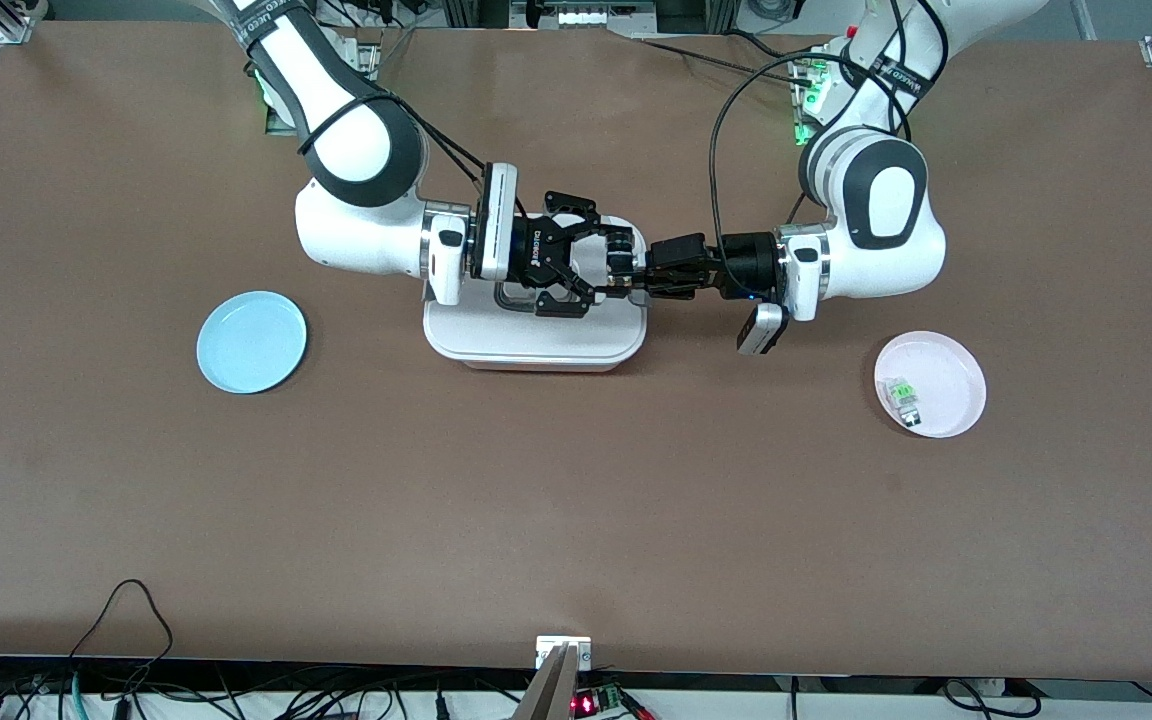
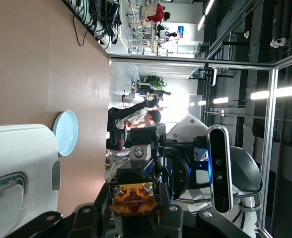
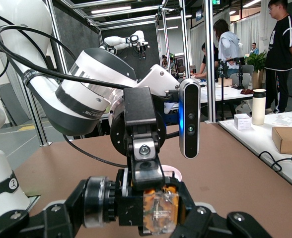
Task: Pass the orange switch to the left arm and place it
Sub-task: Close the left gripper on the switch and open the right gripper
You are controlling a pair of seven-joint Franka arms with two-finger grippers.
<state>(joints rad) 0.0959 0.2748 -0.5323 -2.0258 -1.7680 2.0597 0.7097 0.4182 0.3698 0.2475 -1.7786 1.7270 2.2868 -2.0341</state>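
Note:
Both grippers meet in the air over the white box [image 1: 536, 340]. The orange switch [image 1: 621, 250] is between them. In the left wrist view the orange face of the switch [image 2: 134, 198] sits clamped between the fingers of my left gripper [image 2: 134, 202]. In the right wrist view the switch [image 3: 158, 210], with its black cylinder end, spans the gap of my right gripper [image 3: 151, 214], whose fingers press on both its ends. In the front view my left gripper [image 1: 638, 278] and my right gripper [image 1: 622, 266] touch the same part.
The box also shows in the left wrist view [image 2: 17, 148]. A blue plate [image 1: 251, 342] lies toward the right arm's end of the table. A pink plate [image 1: 951, 365] holding a small clear part with a green top [image 1: 904, 395] lies toward the left arm's end.

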